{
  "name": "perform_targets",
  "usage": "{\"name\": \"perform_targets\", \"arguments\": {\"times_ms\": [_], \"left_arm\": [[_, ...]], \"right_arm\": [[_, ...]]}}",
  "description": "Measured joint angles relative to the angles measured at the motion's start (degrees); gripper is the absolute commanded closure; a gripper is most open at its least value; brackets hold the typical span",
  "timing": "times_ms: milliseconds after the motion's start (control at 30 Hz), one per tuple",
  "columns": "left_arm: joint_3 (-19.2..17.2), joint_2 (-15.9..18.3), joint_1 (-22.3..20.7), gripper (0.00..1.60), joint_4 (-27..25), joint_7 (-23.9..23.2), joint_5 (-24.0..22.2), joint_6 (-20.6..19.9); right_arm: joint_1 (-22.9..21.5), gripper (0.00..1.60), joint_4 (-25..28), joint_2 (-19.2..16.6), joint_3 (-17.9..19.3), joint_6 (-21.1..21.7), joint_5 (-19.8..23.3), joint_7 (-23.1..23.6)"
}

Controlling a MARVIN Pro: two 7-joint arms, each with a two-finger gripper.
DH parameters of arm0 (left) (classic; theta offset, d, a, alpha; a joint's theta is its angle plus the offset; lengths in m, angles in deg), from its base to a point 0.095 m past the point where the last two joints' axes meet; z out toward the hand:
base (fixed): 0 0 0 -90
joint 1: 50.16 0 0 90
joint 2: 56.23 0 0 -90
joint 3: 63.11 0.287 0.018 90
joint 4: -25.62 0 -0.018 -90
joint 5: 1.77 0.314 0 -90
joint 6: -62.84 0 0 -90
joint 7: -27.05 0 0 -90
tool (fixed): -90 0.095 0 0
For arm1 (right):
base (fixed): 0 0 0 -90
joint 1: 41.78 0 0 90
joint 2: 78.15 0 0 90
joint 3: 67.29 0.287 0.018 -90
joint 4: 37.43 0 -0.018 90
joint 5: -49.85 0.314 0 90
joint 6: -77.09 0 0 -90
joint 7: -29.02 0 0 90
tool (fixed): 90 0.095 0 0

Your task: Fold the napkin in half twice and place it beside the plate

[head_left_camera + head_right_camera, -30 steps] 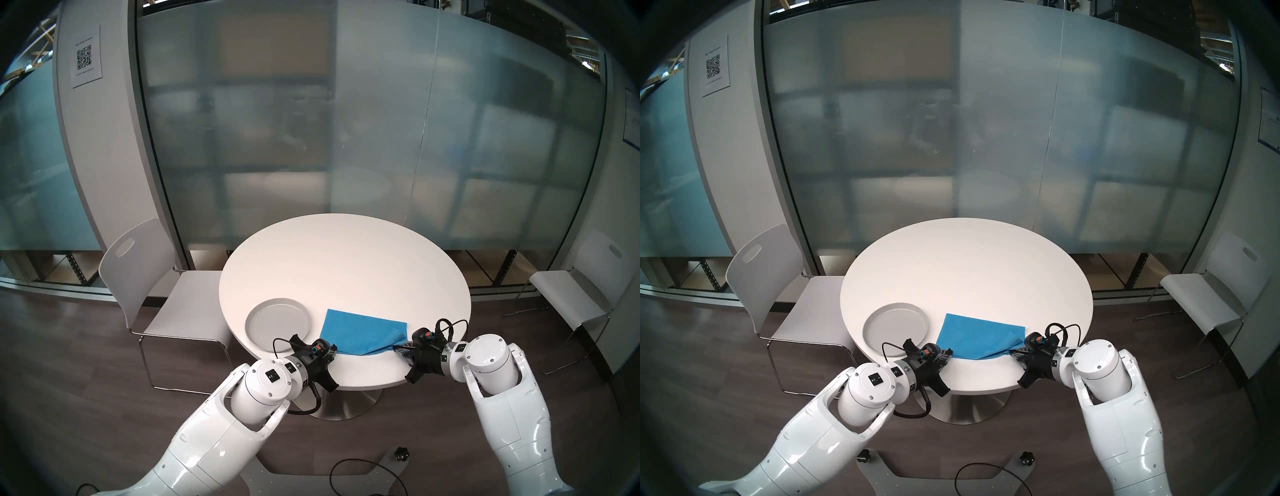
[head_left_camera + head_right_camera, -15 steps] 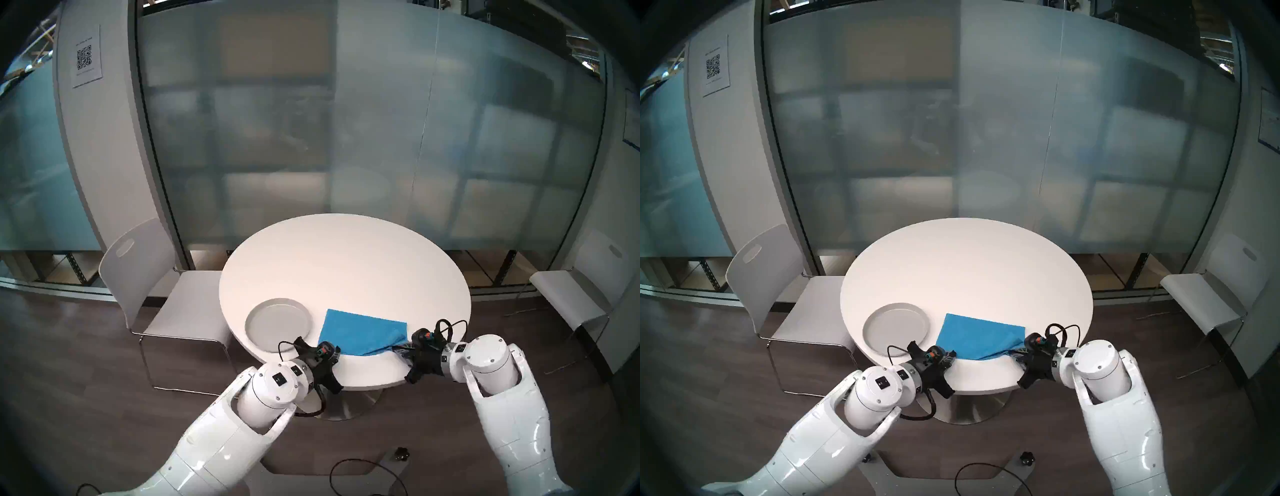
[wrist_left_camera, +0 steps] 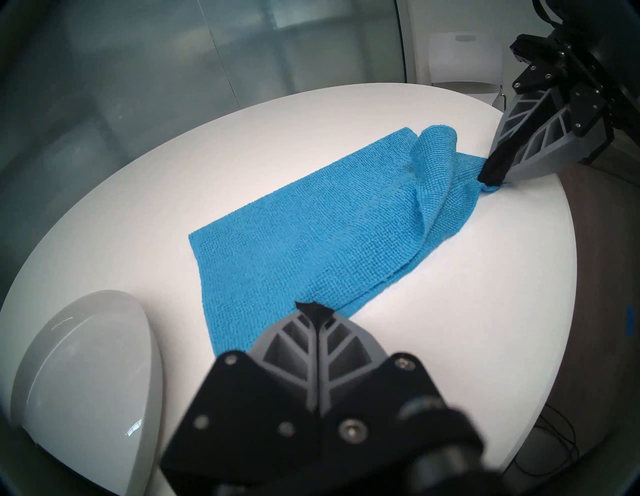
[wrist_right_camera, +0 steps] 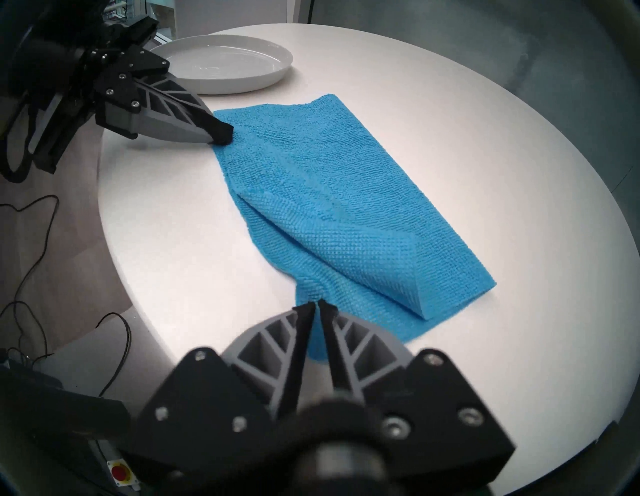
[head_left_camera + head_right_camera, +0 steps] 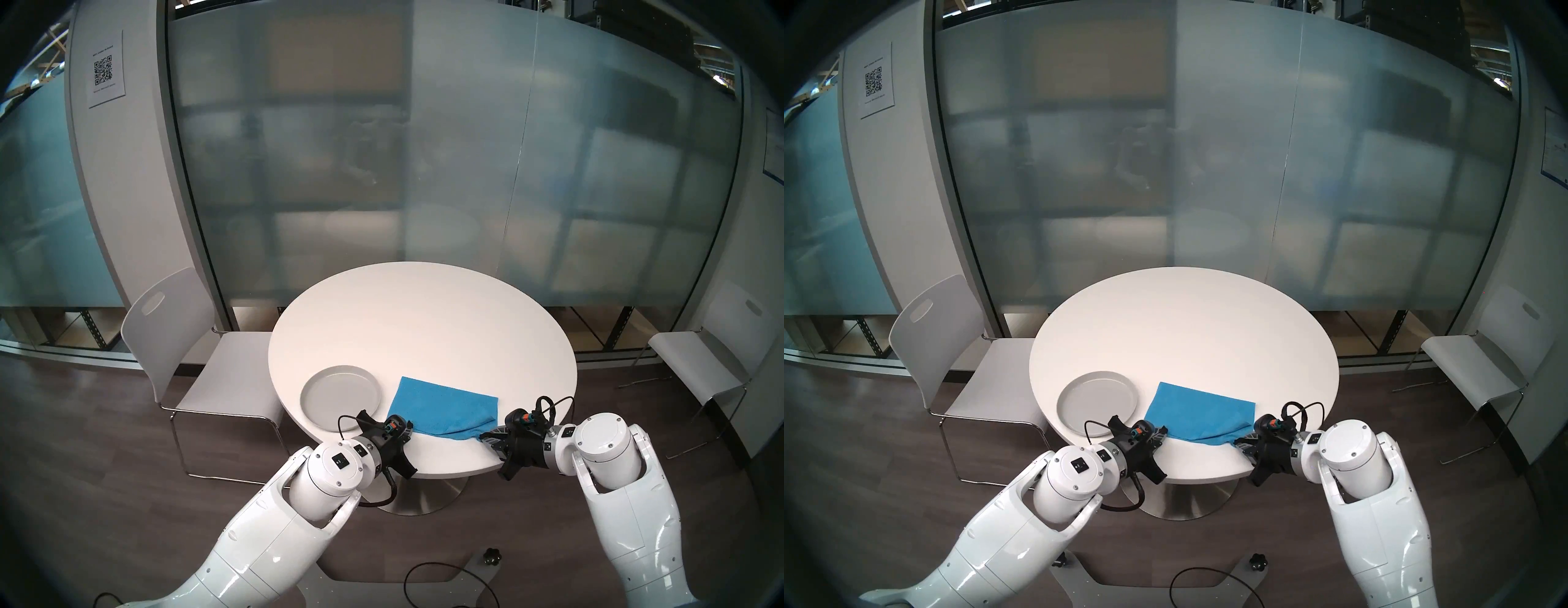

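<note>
The round white table (image 5: 424,322) is bare across its whole far half, from the middle of the head view up to its upper rim, so a gripper could pass there freely. The near edge, in the lower middle, is crowded. The plate (image 5: 341,397) sits lower left on the tabletop; the blue napkin (image 5: 445,409) lies just right of it with a narrow strip of bare table between. The left gripper (image 5: 408,429) blocks the napkin's lower left corner and the right gripper (image 5: 483,437) its lower right. Between both grippers, a bare crescent of table runs along the near rim.
</note>
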Motion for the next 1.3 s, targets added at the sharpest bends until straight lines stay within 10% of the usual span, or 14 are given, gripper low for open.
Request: {"name": "perform_targets", "arguments": {"times_ms": [767,1300], "left_arm": [[-0.2,0.4,-0.8,1.6,-0.2,-1.5,0.1,0.5],[-1.0,1.6,0.6,1.6,-1.1,-1.3,0.0,0.5]], "right_arm": [[2.9,0.91,8.6,0.7,3.1,0.4,1.9,1.5],[-3.1,0.9,-4.6,5.0,-2.1,-5.3,-0.7,-8.0]]}}
